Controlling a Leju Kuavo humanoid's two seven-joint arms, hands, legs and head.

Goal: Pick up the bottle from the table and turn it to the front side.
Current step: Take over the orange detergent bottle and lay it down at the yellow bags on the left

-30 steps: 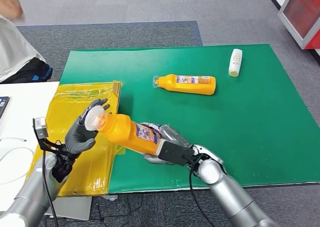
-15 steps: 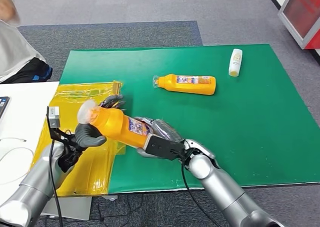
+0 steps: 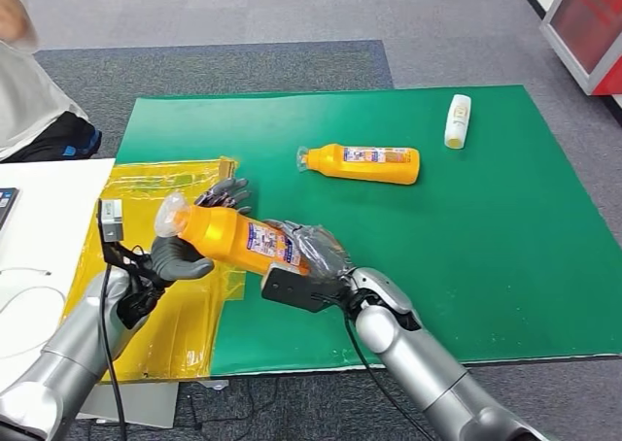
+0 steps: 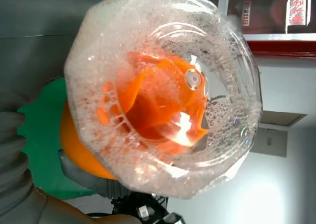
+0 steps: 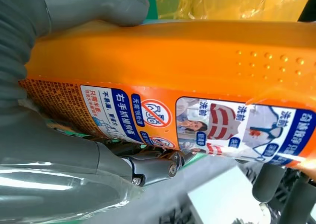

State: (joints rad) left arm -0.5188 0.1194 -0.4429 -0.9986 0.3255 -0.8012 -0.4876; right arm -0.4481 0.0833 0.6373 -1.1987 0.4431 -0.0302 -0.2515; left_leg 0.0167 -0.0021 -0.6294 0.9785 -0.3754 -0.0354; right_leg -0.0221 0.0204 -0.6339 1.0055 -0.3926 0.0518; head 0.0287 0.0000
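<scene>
2 hands [image 3: 184,242] on orange bottle [image 3: 234,239]

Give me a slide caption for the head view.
Both hands hold an orange bottle above a green mat.

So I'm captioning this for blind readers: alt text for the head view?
Both robot hands hold an orange bottle above a green mat: left hand near its clear cap, right hand at its base. A second orange bottle lies beyond.

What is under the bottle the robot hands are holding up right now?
Under the held bottle lie the yellow plastic sheet and the edge of the green mat. The right robot hand and left robot hand cover what lies directly beneath.
</scene>
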